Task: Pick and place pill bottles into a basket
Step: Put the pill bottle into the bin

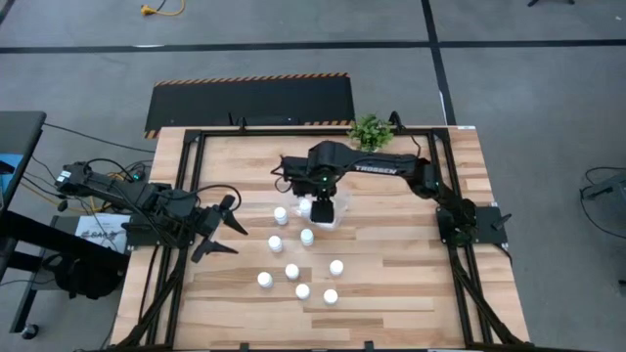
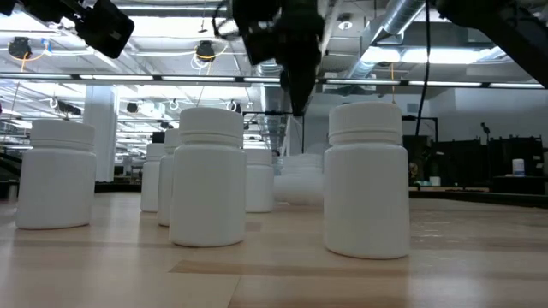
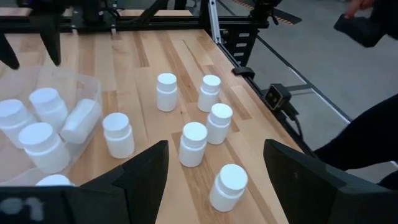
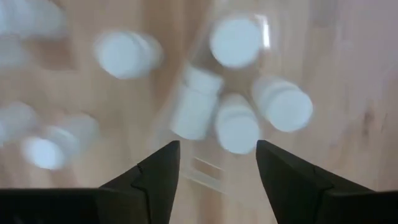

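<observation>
The basket [image 1: 331,217], a clear tub, sits mid-table and holds several white pill bottles [image 4: 236,127]; one of them lies on its side [image 4: 196,109]. My right gripper [image 1: 321,203] hangs above the basket, pointing down, open [image 4: 217,163], with nothing between its fingers. Several more pill bottles [image 1: 291,271] stand upright on the wood between the basket and the near edge. One stands just left of the basket [image 1: 281,214]. My left gripper [image 1: 223,227] waits open at the table's left side, clear of every bottle [image 3: 193,143].
A small green potted plant [image 1: 370,131] stands at the far edge behind the right arm. Black frame rails [image 1: 186,196] run along the table's left and right sides. Bare wood [image 1: 411,264] lies right of the bottle cluster. A person stands beyond the table's near edge.
</observation>
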You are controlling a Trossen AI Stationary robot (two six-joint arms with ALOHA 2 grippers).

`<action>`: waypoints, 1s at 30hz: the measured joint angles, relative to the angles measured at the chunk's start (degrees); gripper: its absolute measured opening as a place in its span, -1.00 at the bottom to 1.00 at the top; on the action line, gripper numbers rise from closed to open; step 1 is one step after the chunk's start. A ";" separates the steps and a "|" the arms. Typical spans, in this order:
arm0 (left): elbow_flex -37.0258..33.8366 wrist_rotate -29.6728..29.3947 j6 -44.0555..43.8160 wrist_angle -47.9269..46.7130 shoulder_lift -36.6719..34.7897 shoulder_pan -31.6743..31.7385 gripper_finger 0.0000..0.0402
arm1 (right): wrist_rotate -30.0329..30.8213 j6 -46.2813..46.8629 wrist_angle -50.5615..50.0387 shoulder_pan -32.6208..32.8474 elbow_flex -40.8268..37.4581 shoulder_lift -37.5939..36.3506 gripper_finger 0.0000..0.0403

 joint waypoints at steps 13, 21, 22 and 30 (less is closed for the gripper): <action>0.00 1.69 0.64 -0.02 0.02 0.00 0.25 | -16.33 14.71 -0.04 7.99 -0.06 -5.68 0.00; 0.00 2.70 0.72 -0.33 0.02 0.00 0.25 | 0.48 21.70 -0.07 21.00 -0.06 -5.94 0.00; 0.00 2.99 0.72 -0.31 0.02 0.00 0.25 | 2.49 22.94 -0.05 22.50 -0.06 -5.94 0.00; 0.00 3.17 2.30 -0.26 0.02 0.00 0.25 | 8.99 35.32 -0.02 27.77 -0.06 -5.85 0.02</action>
